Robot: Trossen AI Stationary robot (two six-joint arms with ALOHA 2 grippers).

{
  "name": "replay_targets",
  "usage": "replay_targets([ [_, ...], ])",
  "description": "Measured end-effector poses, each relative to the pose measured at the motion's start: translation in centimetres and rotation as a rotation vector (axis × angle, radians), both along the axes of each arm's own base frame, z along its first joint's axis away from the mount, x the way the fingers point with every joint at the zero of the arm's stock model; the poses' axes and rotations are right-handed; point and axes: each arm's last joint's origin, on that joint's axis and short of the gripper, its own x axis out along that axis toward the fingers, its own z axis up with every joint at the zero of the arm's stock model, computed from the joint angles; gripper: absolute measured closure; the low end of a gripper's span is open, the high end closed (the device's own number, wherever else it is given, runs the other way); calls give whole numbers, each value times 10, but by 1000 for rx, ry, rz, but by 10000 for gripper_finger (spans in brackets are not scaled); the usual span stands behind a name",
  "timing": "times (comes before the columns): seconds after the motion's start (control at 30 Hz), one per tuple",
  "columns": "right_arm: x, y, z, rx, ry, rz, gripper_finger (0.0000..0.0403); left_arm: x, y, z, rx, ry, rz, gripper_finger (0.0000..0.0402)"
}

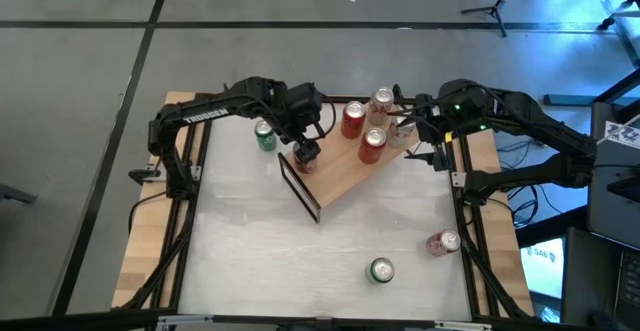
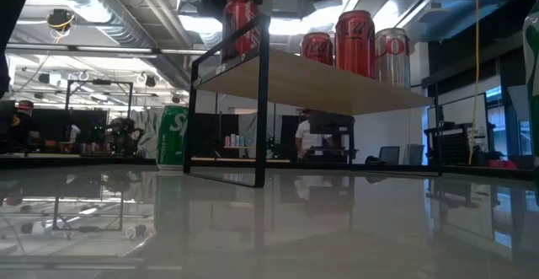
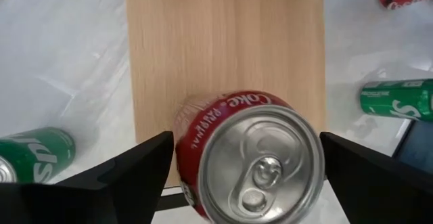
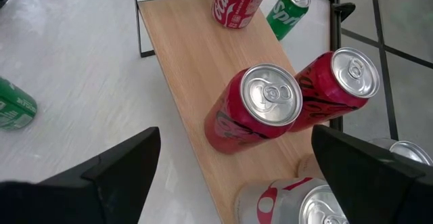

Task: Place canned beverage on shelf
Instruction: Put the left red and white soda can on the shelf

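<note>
The shelf (image 1: 340, 171) is a light-wood plank on black frame ends, standing slantwise at the table's middle. A red can (image 3: 250, 163) stands upright at its left end, also seen in the low view (image 2: 239, 22). My left gripper (image 3: 247, 176) hangs over this can, pointing down, one finger on each side of it. Two red cans (image 4: 260, 109) (image 4: 338, 78) and two silver cans (image 4: 318, 204) stand on the shelf's right part. My right gripper (image 4: 233, 183) hovers open above them, holding nothing. My left gripper's fingers (image 3: 145, 170) stand close beside the red can's two sides (image 3: 181, 149), coming from above. I cannot tell whether they touch it. The can stands upright with its base on the plank's left end.
A green can (image 1: 265, 136) stands on the table just beyond the shelf's left end. Another green can (image 1: 381, 269) is near the front edge, and a red-and-silver can (image 1: 443, 242) lies by the right edge. The white tabletop (image 1: 250, 251) lies bare at the near left.
</note>
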Motion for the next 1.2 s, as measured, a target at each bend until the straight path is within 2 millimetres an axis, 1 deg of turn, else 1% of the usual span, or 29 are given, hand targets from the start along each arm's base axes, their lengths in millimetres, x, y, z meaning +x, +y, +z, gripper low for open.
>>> replay_targets([
  [0.37, 0, 0, 0, 0, 0, 0, 24, -1, 0, 1, 26, 3, 7, 48],
  [0.63, 0, 0, 0, 0, 0, 0, 24, -12, -5, 18, 137, -47, 10, 49],
  [0.8, 0, 0, 0, 0, 0, 0, 24, -13, -16, 23, 187, -74, -19, 49],
  [0.97, 0, 0, 0, 0, 1, -1, 24, -11, -33, 27, 349, -75, -2, 49],
  [1.1, 0, 0, 0, 0, 0, -1, 24, -19, -51, 37, 503, -89, 27, 49],
  [1.2, 0, 0, 0, 0, 0, 0, 24, -28, -65, 47, 580, -120, 54, 49],
])
